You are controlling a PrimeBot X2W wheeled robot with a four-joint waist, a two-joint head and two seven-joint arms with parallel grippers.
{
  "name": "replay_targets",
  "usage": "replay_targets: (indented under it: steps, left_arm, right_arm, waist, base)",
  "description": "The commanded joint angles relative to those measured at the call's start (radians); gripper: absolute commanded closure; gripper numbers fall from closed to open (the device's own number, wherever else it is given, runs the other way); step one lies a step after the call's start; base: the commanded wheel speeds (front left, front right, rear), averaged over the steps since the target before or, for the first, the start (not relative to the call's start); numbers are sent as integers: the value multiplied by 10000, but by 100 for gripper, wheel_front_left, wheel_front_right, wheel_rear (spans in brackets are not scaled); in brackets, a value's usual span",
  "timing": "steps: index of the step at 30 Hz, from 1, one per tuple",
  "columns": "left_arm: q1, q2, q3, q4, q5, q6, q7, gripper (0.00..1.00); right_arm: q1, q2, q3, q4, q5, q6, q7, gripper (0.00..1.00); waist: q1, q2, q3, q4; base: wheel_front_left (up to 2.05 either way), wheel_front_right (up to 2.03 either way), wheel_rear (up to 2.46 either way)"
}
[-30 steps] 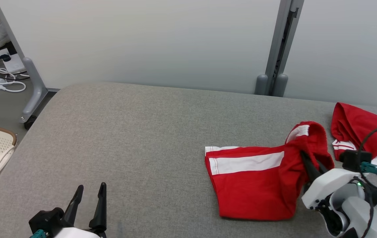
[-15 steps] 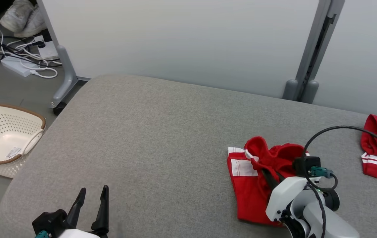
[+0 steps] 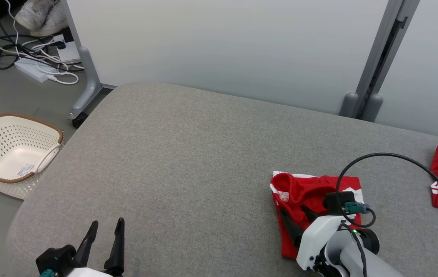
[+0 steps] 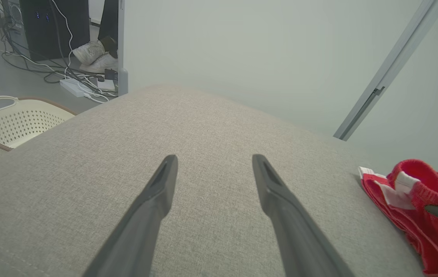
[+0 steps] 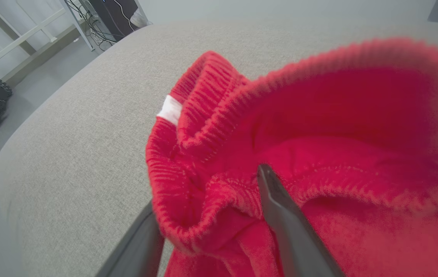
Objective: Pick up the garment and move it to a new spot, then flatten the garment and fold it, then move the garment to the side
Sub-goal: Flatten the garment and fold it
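While garment lies bunched | right hand apart | left hand apart | basket label unreadable

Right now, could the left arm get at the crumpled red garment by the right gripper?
Probably, at a stretch: only bare grey cushion lies between the left gripper and that crumpled red garment.

You've got bright, soft, even light across the grey table, and the pale wall reads flat and smooth. The head view is crisp right through. In the right wrist view, the red garment smears out of focus along its upper rim and is sharper at the ribbing lower left. Both wrist views stretch toward their edges. Shadows are faint and soft.
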Motion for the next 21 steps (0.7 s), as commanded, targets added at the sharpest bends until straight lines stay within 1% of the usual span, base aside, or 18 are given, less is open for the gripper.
replay_targets:
  steps: [1,7,11,13,16,18,21]
  left_arm:
    - [-156,71,14,26,-57,-25,-6,0]
    - [-121,47,40,32,-11,-25,-6,0]
    - [11,15,109,-13,42,-9,-6,0]
    - [88,-5,143,-52,70,2,-6,0]
    - [194,-41,211,-134,94,22,-6,0]
    - [218,-82,231,-181,105,32,-6,0]
    - [300,-143,262,-265,112,24,-6,0]
  right_arm:
    - [58,-57,53,-89,106,6,-85,0]
    - [129,-61,396,-576,510,6,-560,0]
    - [366,-60,407,-1321,959,6,-798,0]
    - [535,-161,276,-1842,1201,6,-907,0]
    - [777,-701,-80,-2727,1454,6,-1055,0]
    - [933,-1153,-452,-3182,1341,6,-1116,0]
    - [1235,-1771,-1147,-3551,1061,7,-1150,0]
  waist:
    - [0,-1,-5,-49]
    - [0,-1,-107,-347]
    - [0,-1,-214,-614]
    - [0,-1,-256,-768]
    - [0,-1,-309,-1039]
    - [0,-1,-340,-1225]
    - [0,-1,-394,-1503]
  base:
    - [0,0,0]
    - [0,0,0]
    - [0,0,0]
    - [0,0,0]
    - [0,0,0]
    - [0,0,0]
    - [0,0,0]
